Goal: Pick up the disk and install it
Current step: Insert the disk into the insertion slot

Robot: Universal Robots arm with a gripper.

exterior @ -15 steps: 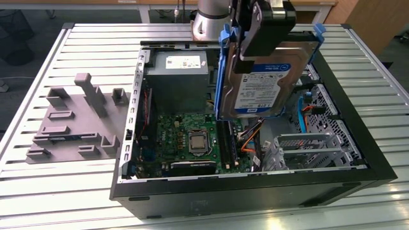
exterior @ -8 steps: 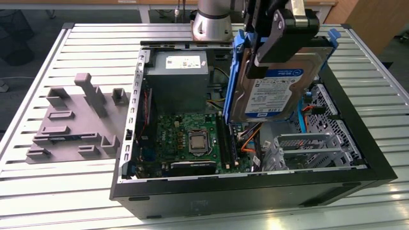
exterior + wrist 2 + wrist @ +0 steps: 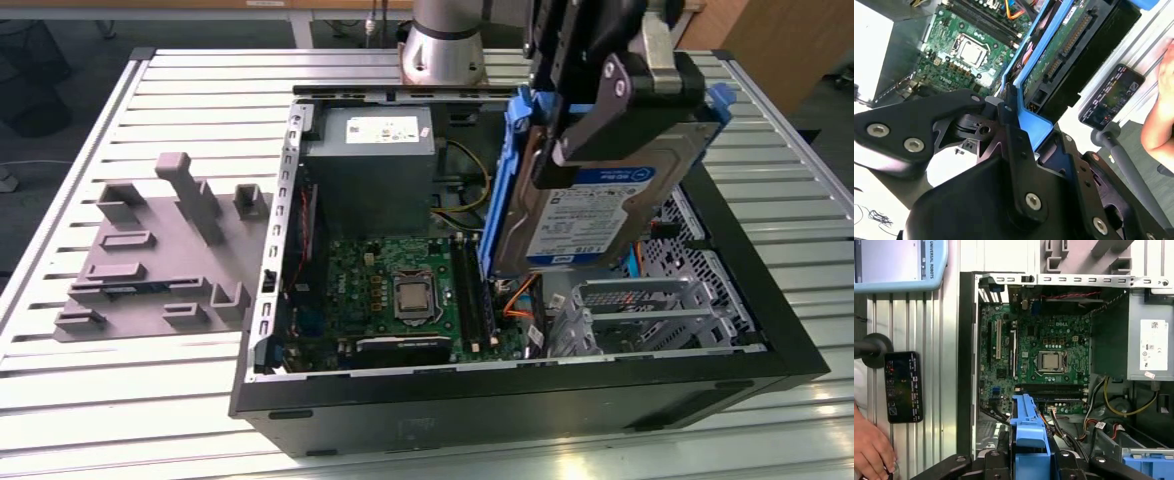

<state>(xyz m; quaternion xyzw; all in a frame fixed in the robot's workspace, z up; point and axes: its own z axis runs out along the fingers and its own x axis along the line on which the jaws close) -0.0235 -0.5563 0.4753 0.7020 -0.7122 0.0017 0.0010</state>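
The disk (image 3: 594, 215), a silver drive with a white-and-blue label in a blue bracket, hangs tilted on edge over the open computer case (image 3: 787, 345). It is above the metal drive cage (image 3: 641, 315). My gripper (image 3: 607, 120) is shut on its upper end. In the second wrist view the disk's green underside (image 3: 1064, 45) runs away from my gripper (image 3: 1014, 130). The first wrist view looks down past my gripper (image 3: 1029, 460) and the bracket's blue end (image 3: 1028, 427) onto the motherboard (image 3: 1049, 355).
The grey power supply (image 3: 374, 150) fills the case's far corner. A second blue bracket (image 3: 1149, 460) sits in the bay. A grey fixture plate (image 3: 160, 250) lies at the exterior view's left. A person's hand (image 3: 871, 447) rests near a black handset (image 3: 903, 386).
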